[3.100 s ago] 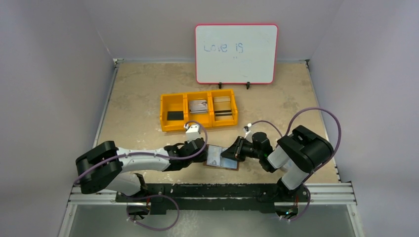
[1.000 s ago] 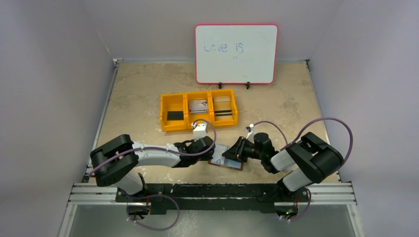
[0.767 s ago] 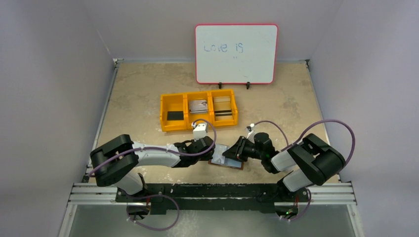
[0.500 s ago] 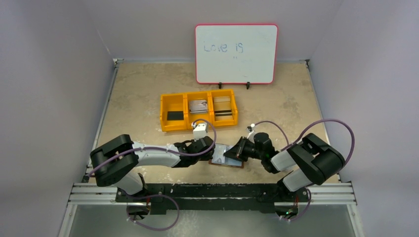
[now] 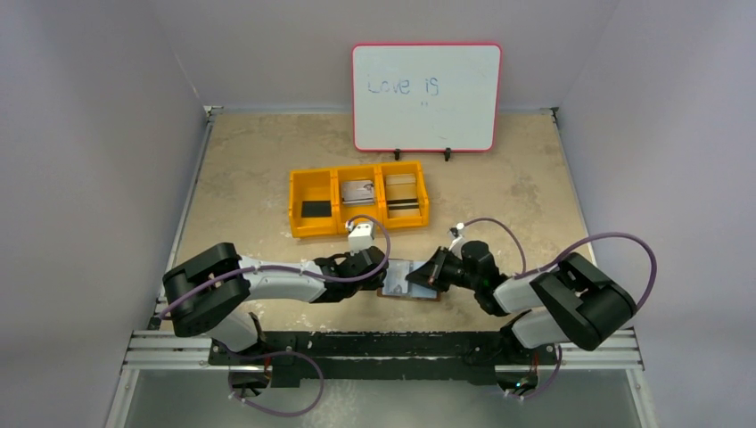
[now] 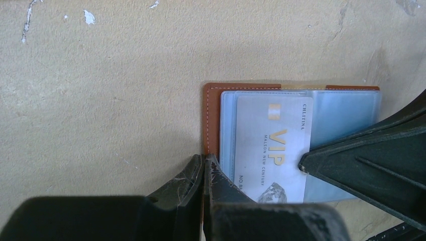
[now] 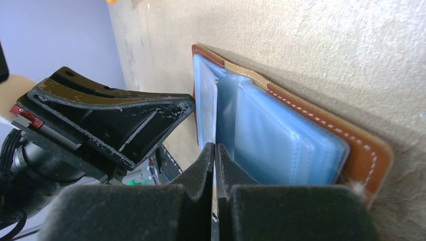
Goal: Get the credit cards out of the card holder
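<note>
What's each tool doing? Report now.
Left tool: closed, tips at the brown edge of the card holder; grip unclear.
Right tool: closed, tips at the clear sleeves; grip unclear.

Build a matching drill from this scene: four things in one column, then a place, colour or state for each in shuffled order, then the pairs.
Things:
1. card holder
2. VIP card
3. three-compartment bin
4. whiteboard

Place, colour or state:
A. stands upright at the back
B. lies open, leather side down
C. tucked in a clear sleeve
D. yellow

Pairs: 1-B, 2-C, 3-D, 4-A
</note>
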